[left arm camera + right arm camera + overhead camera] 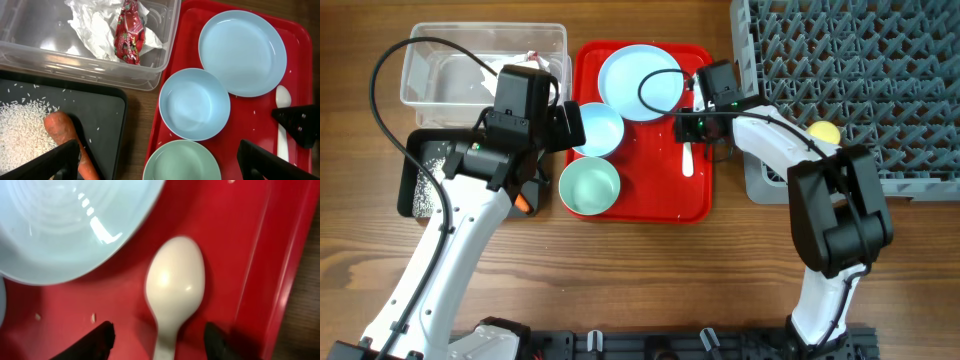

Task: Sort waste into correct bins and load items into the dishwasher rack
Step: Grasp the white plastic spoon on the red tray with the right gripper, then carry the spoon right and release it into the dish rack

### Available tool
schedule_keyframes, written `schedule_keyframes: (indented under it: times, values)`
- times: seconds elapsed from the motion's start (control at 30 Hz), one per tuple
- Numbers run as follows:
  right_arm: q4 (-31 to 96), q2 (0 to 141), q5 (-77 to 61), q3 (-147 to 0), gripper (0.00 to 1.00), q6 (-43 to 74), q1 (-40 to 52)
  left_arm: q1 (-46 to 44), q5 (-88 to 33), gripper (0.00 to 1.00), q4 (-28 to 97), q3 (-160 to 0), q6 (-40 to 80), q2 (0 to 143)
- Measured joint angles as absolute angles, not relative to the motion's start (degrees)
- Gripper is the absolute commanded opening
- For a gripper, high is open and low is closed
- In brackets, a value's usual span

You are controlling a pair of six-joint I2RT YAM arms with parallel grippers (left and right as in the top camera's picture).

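Observation:
My right gripper (692, 130) is open low over the red tray, its fingers (160, 342) on either side of the white spoon's (175, 285) neck. My left gripper (552, 135) is open and empty, its fingers (160, 165) spanning from the black tub to the tray. On the tray lie the light-blue plate (242, 52), light-blue bowl (194, 104) and pale-green bowl (182, 162). The clear tub (75, 60) holds the napkin (95, 25) and red wrapper (129, 32). The black tub (95, 115) holds rice (20, 132) and the carrot (62, 130). The brown lump is out of view.
The grey dishwasher rack (850, 90) fills the right back of the table, with the yellow cup (823, 132) at its near left edge. The red tray (700, 205) lies between the tubs and the rack. A few rice grains lie loose on the tray.

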State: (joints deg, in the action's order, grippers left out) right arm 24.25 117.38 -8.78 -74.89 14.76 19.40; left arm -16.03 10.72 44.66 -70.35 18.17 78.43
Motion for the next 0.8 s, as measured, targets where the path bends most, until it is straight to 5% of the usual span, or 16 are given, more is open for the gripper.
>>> schedule_keyframes:
  times: [0.13,0.43,0.8]
  values:
    - [31.38,116.64,-6.04,-75.48,0.62,13.1,21.21,-16.03,10.72,1.0,44.64,-70.35,18.17,78.43]
    - [37.67,116.27,4.47,-75.24,0.06,15.77,28.25,-16.03,10.72,1.0,44.66,-70.35,18.17,78.43]
    - [36.97,115.9,5.21,-74.59,0.04,18.22,28.69,-16.03,10.72,1.0,44.66,-70.35,18.17,78.43]
